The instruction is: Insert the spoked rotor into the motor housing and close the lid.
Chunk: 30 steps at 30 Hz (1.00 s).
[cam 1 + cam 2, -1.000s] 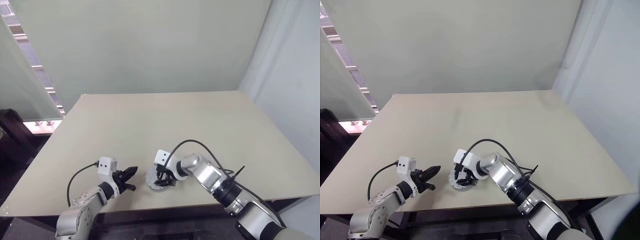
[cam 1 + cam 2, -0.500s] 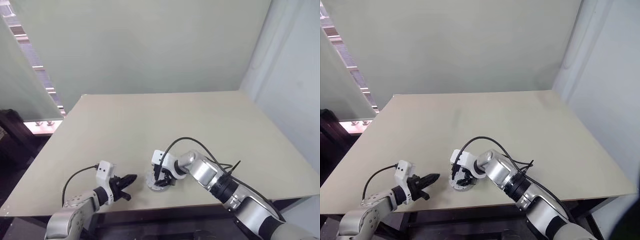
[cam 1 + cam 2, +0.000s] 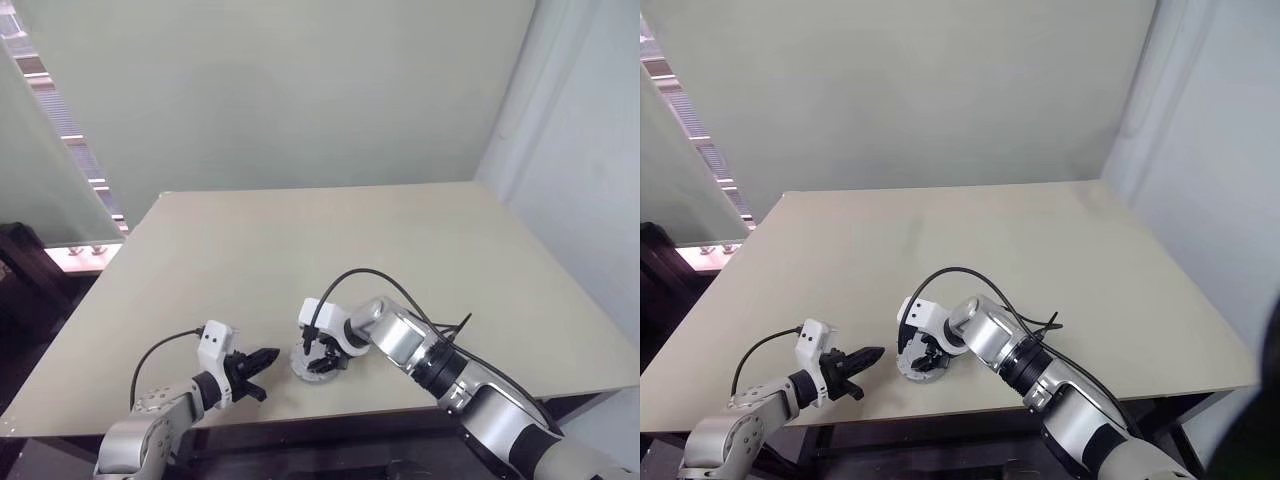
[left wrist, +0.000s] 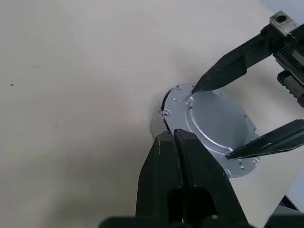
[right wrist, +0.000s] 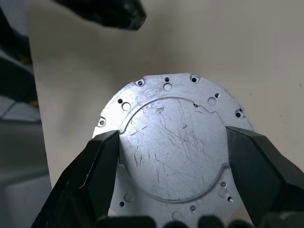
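Task stage: judged late. A round silvery lid (image 5: 171,147) covers the housing (image 3: 316,362); no windings or rotor can be seen, so the rotor is probably already inside.
Lid: flat scratched metal disc with small holes round its rim, filling the centre of the right wrist view. Whether it is fully seated cannot be told.
Housing place: lower centre of the left eye view, on the table (image 3: 330,250) near its front edge.
Right gripper (image 4: 240,118): fingers spread wide, one black tip at each side of the lid, at or touching its rim; it reads as straddling the lid, perhaps pressing or aligning it.
Left gripper (image 3: 262,362): fingers pressed together, holding nothing, lower left of the left eye view, its tip just beside the housing's edge.
Left to do: likely only confirming the lid is down flat, then letting go.
Surroundings: bare beige tabletop, pale wall behind, a black cable (image 3: 380,285) looping over the right arm.
Obstacles: none on the table; the two grippers are close together at the housing.
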Each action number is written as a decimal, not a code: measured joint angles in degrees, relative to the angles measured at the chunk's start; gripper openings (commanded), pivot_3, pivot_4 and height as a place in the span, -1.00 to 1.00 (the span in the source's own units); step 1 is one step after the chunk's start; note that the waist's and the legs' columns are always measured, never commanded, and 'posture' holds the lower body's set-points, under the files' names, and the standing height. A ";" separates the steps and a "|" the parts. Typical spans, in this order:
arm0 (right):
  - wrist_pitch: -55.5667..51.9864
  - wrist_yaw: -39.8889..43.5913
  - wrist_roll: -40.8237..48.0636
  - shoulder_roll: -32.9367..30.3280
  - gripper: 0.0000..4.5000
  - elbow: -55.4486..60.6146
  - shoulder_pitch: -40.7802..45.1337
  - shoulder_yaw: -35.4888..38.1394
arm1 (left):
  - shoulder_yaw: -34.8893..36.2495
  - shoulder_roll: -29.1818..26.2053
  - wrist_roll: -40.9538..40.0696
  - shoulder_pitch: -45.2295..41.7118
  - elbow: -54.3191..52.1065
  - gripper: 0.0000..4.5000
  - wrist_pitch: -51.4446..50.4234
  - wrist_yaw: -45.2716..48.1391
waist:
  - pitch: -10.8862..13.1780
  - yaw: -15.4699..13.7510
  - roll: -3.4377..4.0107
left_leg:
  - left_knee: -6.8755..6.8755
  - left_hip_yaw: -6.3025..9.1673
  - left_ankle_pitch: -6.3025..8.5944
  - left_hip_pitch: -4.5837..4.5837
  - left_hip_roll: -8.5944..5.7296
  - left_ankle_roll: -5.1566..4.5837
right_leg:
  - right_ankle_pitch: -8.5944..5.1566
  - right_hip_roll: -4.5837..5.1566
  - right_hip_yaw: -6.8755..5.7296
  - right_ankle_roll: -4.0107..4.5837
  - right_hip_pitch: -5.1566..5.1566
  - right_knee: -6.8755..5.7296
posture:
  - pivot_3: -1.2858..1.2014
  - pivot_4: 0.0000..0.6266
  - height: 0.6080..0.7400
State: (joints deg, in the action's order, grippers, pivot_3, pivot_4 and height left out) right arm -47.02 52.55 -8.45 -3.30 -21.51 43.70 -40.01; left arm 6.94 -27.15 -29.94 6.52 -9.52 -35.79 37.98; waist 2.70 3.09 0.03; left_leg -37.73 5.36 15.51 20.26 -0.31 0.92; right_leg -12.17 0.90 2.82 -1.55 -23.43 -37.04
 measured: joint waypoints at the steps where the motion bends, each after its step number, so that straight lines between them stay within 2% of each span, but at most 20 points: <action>1: -0.34 -0.29 0.01 0.33 0.45 -0.31 0.00 0.36 | -0.06 0.01 0.01 0.00 0.00 -1.00 0.04 0.00 | 0.00 0.06 0.01 | 0.00 0.00 0.00 -0.01 0.01 0.00 | -0.01 0.00 -0.01 0.01 0.00 -0.01 | 0.03 -1.00 1.00; 7: -2.49 -1.51 0.46 2.80 0.45 -2.17 0.63 2.07 | -0.12 0.04 0.04 0.00 0.01 -1.00 0.29 -0.03 | 0.01 0.69 0.02 | 0.02 -0.01 0.00 -0.09 0.05 0.00 | -0.01 -0.02 -0.02 0.02 0.01 -0.01 | 0.03 -1.00 1.00; 20: -0.90 -0.74 -1.06 2.52 0.45 -2.63 1.68 -1.76 | -0.14 0.08 0.06 -0.02 0.02 -1.00 0.50 -0.09 | -0.08 1.27 0.10 | 0.39 -0.05 0.00 -0.44 0.04 0.00 | -0.03 0.01 0.00 0.03 0.12 0.04 | 0.03 -1.00 1.00; 30: 0.25 0.40 -1.15 2.60 0.45 -4.77 2.95 -2.05 | -0.43 0.23 0.08 -0.09 0.04 -1.00 0.57 -0.12 | -0.10 1.25 0.13 | 0.46 -0.05 0.00 -0.50 0.04 0.00 | -0.06 0.02 0.00 0.08 0.16 0.06 | 0.03 -1.00 1.00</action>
State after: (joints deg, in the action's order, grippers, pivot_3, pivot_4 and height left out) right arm -46.78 52.95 -9.60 -0.70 -26.28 46.65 -42.06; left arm 6.50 -26.92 -29.85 6.43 -9.48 -35.22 37.85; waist 2.60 4.34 0.16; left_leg -37.26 5.31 15.51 19.76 -0.27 0.92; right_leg -12.23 0.92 2.82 -1.47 -23.27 -36.98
